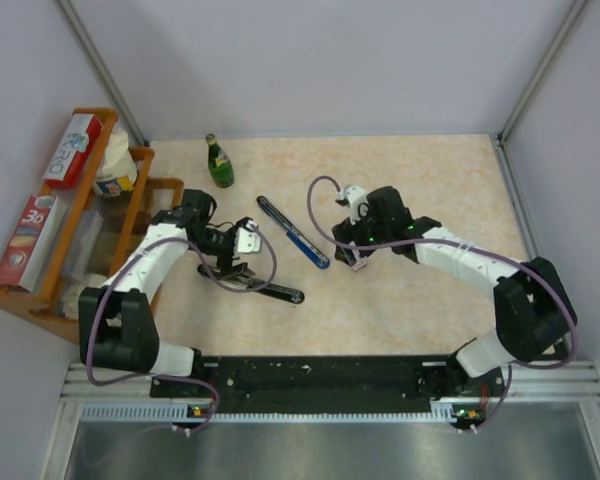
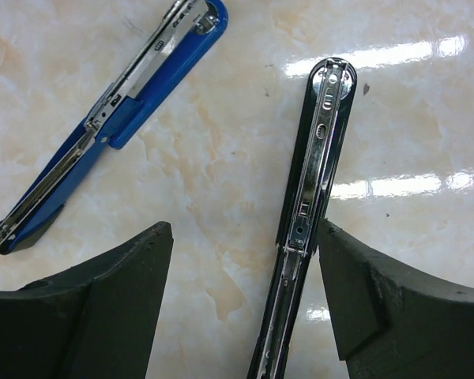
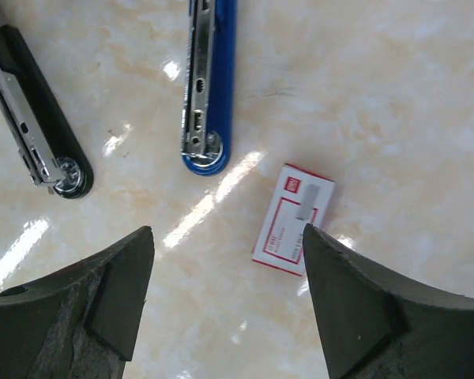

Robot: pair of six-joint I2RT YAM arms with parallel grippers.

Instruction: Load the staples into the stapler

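The staples [image 3: 294, 219] are a small flat white box with a red border, lying on the marble tabletop with a short grey strip on its lid. My right gripper [image 3: 229, 237] hovers open just above; the box lies at the inner edge of its right finger [image 3: 355, 308]. From the top view the box [image 1: 359, 263] peeks out beside the right gripper [image 1: 352, 250]. Two staplers lie opened out flat: a blue stapler [image 1: 293, 232] [image 3: 209, 87] and a black stapler [image 1: 255, 283] [image 2: 316, 181]. My left gripper [image 2: 245, 229] is open over the black one, its metal channel close beside the right finger [image 2: 379, 300].
A green bottle [image 1: 218, 162] stands at the back left. A wooden rack [image 1: 75, 220] with boxes and rolls lines the left side. Grey walls close the table in on three sides. The blue stapler [image 2: 118, 110] lies to the left of the black one in the left wrist view.
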